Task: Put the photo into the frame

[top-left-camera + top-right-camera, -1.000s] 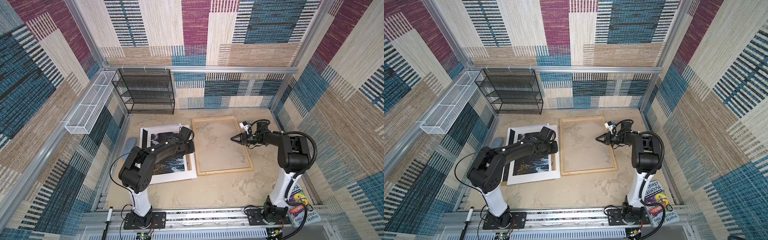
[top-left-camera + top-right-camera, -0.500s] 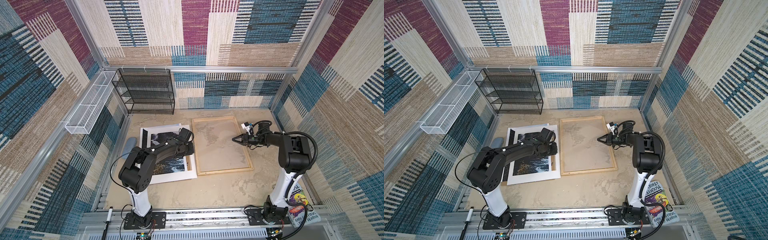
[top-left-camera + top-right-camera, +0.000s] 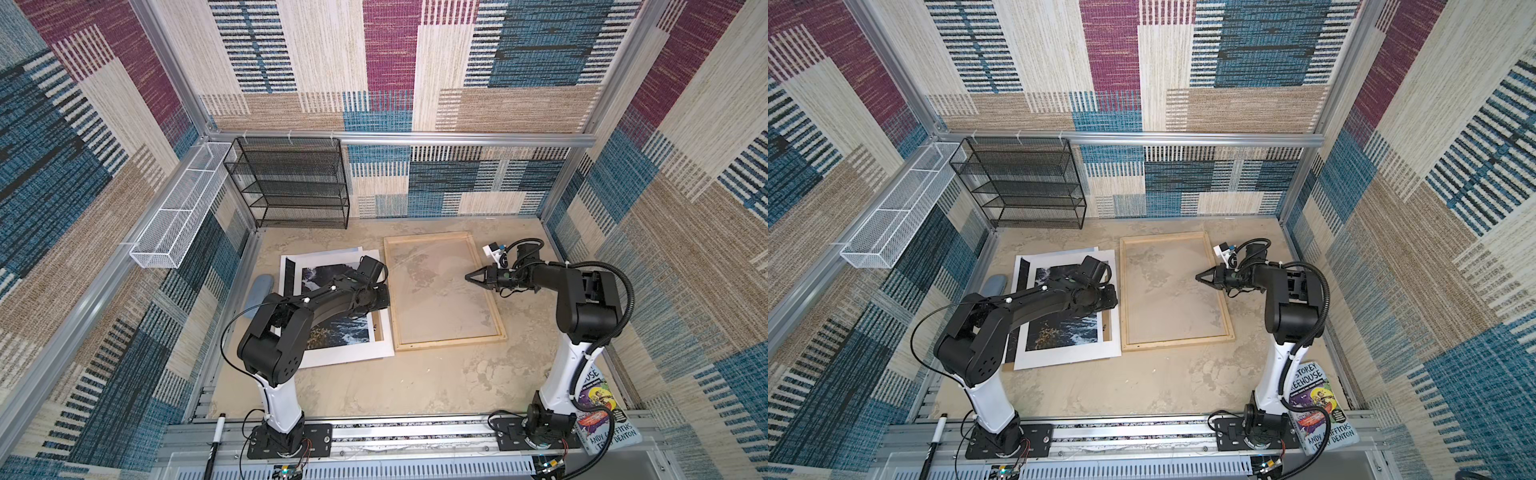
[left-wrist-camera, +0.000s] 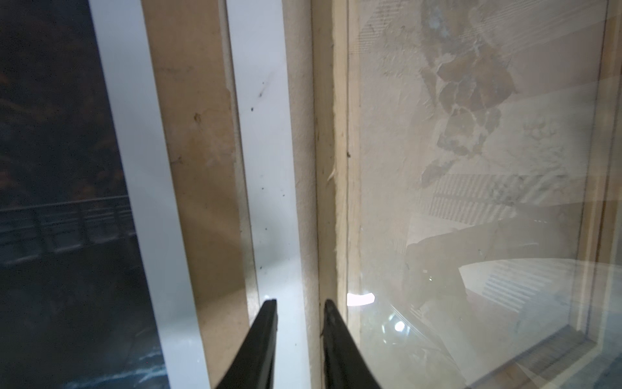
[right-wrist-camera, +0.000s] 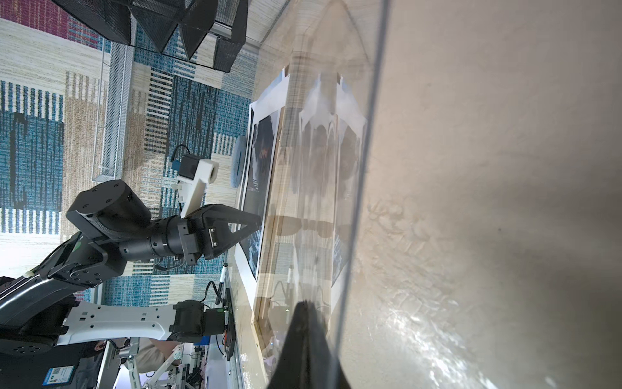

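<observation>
A clear pane (image 3: 440, 291) is held in the pale wooden rectangular frame (image 3: 451, 341) at centre; the dark waterfall photo print (image 3: 345, 328) is laid just left of it. The left gripper (image 4: 298, 303) is stretched low, narrowly parted, over the white mat board (image 4: 266, 134); the right gripper (image 3: 468, 276) is closed above the frame.

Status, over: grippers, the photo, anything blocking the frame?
Left gripper part-open, tips at edge of the white mat. Right gripper shut, on the clear pane's edge, over the frame. Photo beside frame, not in yet. Left arm lies across photo.
</observation>
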You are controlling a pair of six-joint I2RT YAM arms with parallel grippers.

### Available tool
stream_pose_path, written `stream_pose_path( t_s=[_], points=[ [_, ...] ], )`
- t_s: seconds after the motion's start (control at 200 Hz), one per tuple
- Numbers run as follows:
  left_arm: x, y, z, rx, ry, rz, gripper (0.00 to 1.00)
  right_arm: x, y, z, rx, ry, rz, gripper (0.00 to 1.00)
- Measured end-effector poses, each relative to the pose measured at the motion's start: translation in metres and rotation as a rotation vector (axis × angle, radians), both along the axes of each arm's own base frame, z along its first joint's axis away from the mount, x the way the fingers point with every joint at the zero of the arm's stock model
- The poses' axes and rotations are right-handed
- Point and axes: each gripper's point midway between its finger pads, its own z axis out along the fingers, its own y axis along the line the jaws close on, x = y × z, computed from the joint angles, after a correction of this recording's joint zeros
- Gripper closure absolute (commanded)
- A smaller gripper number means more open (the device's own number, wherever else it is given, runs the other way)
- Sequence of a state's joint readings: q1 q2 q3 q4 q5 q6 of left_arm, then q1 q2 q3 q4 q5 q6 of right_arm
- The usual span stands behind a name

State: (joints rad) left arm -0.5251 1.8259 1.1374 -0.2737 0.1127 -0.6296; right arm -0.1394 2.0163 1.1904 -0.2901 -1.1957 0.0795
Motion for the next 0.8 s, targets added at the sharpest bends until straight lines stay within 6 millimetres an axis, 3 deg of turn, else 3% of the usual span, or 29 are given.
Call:
stream_pose_path(
  t_s=[0.801],
  points=[
    [0.001,-0.006,-0.009,-0.015,0.013,-0.011,0.72,-0.002,-0.006,-0.024,-0.052,0.05,-0.003,1.0]
  ],
)
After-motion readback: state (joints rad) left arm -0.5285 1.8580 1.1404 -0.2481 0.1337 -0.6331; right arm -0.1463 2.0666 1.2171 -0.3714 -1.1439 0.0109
